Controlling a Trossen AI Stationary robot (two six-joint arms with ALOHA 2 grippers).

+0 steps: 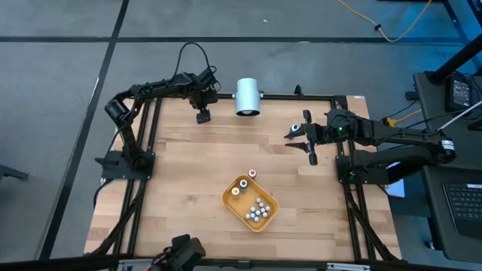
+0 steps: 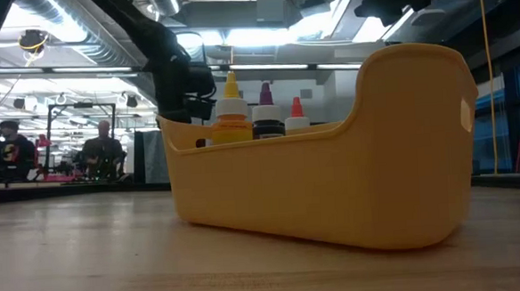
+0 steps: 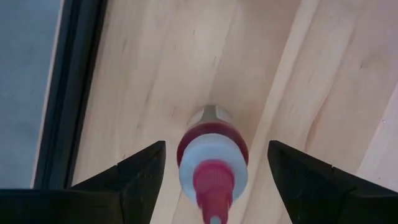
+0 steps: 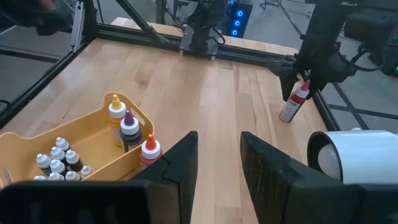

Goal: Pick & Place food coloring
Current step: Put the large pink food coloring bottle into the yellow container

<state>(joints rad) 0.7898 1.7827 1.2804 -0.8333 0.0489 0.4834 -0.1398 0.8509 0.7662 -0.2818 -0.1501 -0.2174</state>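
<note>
Left gripper (image 3: 214, 180), fingers spread, hangs directly over an upright red-capped bottle (image 3: 212, 158); right gripper (image 4: 217, 162), open, waits well apart.

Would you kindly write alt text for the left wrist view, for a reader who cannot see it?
A small red-capped food coloring bottle stands upright on the wooden table, centred between the two open dark fingers of the left tool. The table's dark frame edge runs along one side.
</note>
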